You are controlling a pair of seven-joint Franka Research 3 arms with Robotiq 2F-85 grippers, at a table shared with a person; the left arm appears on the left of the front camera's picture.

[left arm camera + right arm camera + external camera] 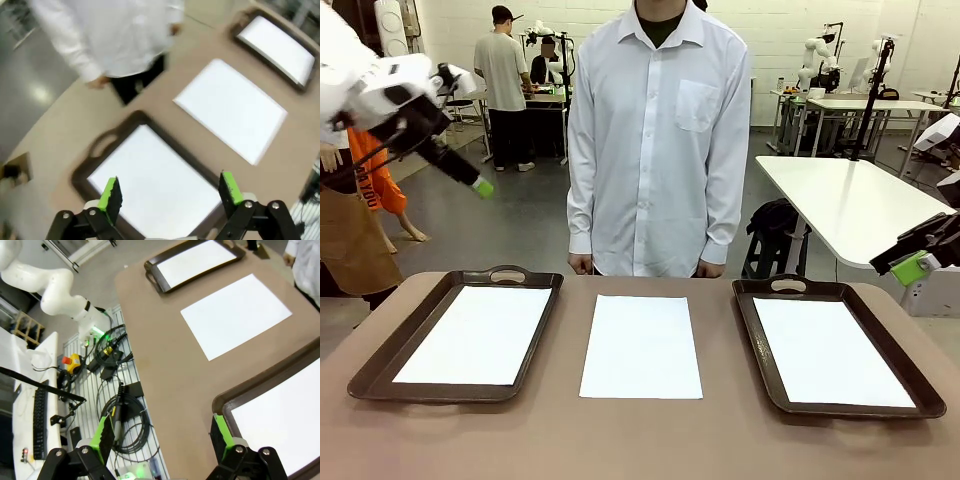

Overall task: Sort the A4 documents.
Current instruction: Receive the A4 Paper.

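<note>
Front camera: level across table (pixel 640 440) toward person (pixel 658 140). Wrist cameras: high, tilted down (both share the middle sheet (pixel 231 109)).

A lab: white worktables (pixel 840 205), floor cables (pixel 125 425), keyboard (pixel 39 415).

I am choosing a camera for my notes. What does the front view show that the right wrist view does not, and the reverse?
Front view adds: the person's whole white-shirted torso at the far side, the left gripper raised, and the left tray and right tray whole, handles included. Right wrist view adds: black cables on the floor, a keyboard on a white bench, and the right gripper's fingers, plainly open. Both share: the loose sheet on the bare table between the trays, and the left sheet and right sheet inside them.
</note>
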